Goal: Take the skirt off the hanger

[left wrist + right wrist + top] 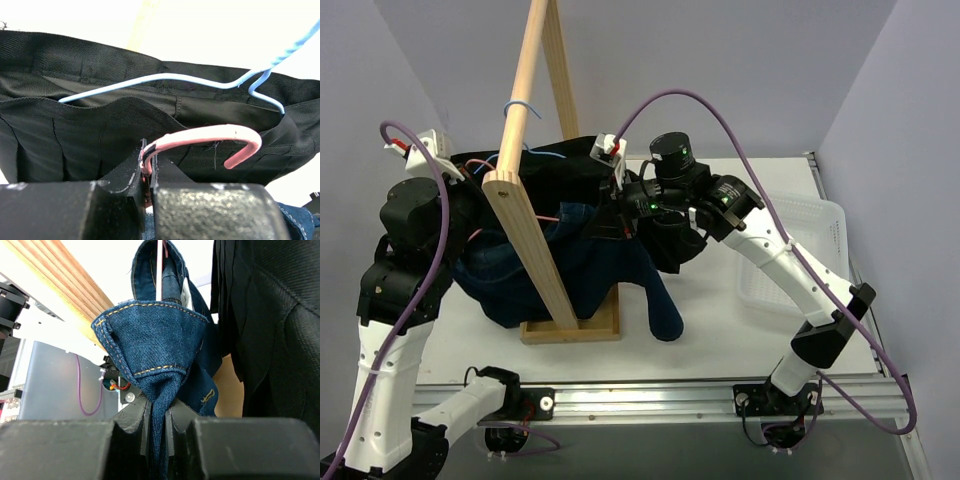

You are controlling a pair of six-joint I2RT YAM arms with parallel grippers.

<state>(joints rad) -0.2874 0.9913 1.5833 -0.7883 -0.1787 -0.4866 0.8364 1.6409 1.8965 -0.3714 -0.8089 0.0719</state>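
Bench (720,300): white, with grey walls around it; a white tray (800,260) sits on its right side.
In the way: a wooden rack (525,230) leans across the front, and a black cloth (75,145) on a blue hanger (165,77) hangs just behind.
Blue jean skirt (150,340): held up by both hands, hanging long-ways down, top edge up, one end drooping low by the rack's foot.
Left hand (149,167): pinched tight on the pink hanger (210,134).
Right hand (159,415): pinched tight on a fold of the blue jean skirt.

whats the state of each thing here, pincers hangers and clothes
left pincer, shut on the pink hanger
right pincer, shut on the denim skirt
denim skirt, bunched, hanging, not yet off
black garment, hanging on the blue hanger
wooden rack, standing
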